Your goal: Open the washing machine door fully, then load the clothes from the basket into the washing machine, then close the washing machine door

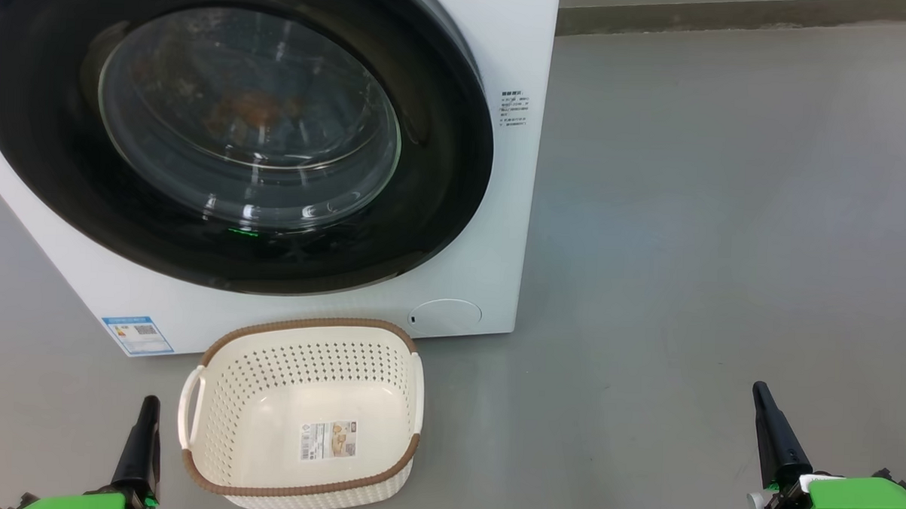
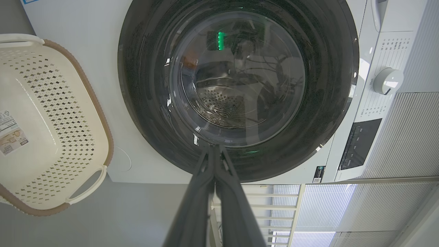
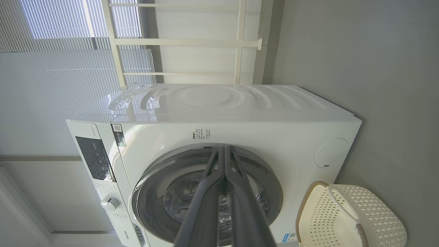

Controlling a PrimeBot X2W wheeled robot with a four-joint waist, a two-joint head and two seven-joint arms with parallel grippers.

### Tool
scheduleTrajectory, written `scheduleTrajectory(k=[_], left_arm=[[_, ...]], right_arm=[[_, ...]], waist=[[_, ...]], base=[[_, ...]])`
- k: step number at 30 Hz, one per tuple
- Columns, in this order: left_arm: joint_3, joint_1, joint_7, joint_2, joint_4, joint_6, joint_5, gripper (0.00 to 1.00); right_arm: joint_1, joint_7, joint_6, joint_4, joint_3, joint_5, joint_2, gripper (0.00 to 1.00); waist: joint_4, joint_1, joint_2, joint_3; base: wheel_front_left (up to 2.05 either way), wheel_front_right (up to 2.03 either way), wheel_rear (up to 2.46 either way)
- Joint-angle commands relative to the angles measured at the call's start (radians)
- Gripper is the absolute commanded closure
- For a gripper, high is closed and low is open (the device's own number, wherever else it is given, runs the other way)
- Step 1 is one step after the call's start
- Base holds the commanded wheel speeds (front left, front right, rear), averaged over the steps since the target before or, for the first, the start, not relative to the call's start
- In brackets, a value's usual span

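Status: washing machine door (image 1: pixel 235 126) sits flush in the front of the washing machine (image 1: pixel 506 234), and it looks latched to me. Basket (image 1: pixel 298 366) stands on the floor (image 1: pixel 686 255) with nothing in it; the sticker (image 1: pixel 328 440) on its bottom is in plain sight. Orange-brown blur behind the glass (image 1: pixel 312 174) reads as the clothes (image 1: pixel 251 112), already inside. It's dim, so not certain.

Left gripper (image 1: pixel 148 410): jaws pinched together, nothing in them. Right gripper (image 1: pixel 766 405): same, jaws together and empty. Neither touches anything.

Geometry: door is straight ahead of the left jaws and higher. Basket is just beside them on their right, between the two arms but much nearer the left. Right jaws are well apart from the machine, with the door ahead and off to their left. Left arm is the nearer one for any door work. The door is round, so there's no long axis to line up.

My read: all three steps look done, nothing left to reach for.
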Motion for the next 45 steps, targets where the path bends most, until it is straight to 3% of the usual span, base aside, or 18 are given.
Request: scheduleTrajectory(k=[1, 45], left_arm=[[0.026, -0.038, 0.003, 0.021, -0.027, -0.003, -0.003, 1.0], [0.026, -0.038, 0.003, 0.021, -0.027, -0.003, -0.004, 1.0]], right_arm=[[-0.04, 0.008, -0.001, -0.028, 0.025, 0.004, -0.013, 1.0], [-0.04, 0.008, -0.001, -0.028, 0.025, 0.004, -0.013, 1.0]], waist=[[0.0, 0.0, 0.0, 0.0], [0.0, 0.0, 0.0, 0.0]], base=[[0.0, 0.0, 0.0], [0.0, 0.0, 0.0]])
